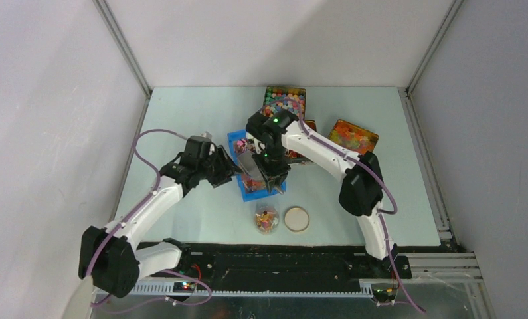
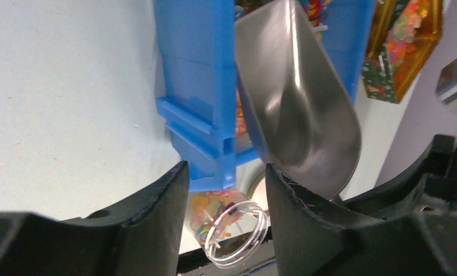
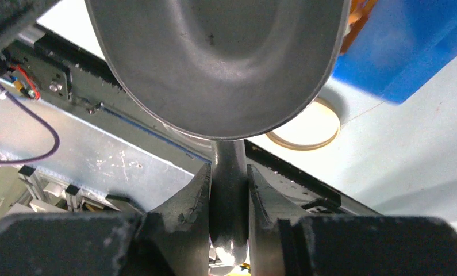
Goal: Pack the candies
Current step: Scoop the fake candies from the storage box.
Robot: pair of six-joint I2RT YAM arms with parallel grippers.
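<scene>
Right wrist view: right fingers (image 3: 183, 215) clamp the scoop (image 3: 214, 63) by its handle. Left fingers (image 2: 151, 224) stand apart, straddling the bin (image 2: 194, 75) corner without gripping it.

Top of scoop (image 3: 214, 69) cropped, jar (image 2: 233, 221) half hidden behind left hand (image 2: 226, 168)

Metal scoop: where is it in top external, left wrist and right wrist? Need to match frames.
Top external: metal scoop at centre, over the near end of the blue bin.
Left wrist: scoop upper right of centre, beside the bin.
Right wrist: scoop fills the top, handle gripped in the right hand.
Shared landmark: the blue bin.
</scene>
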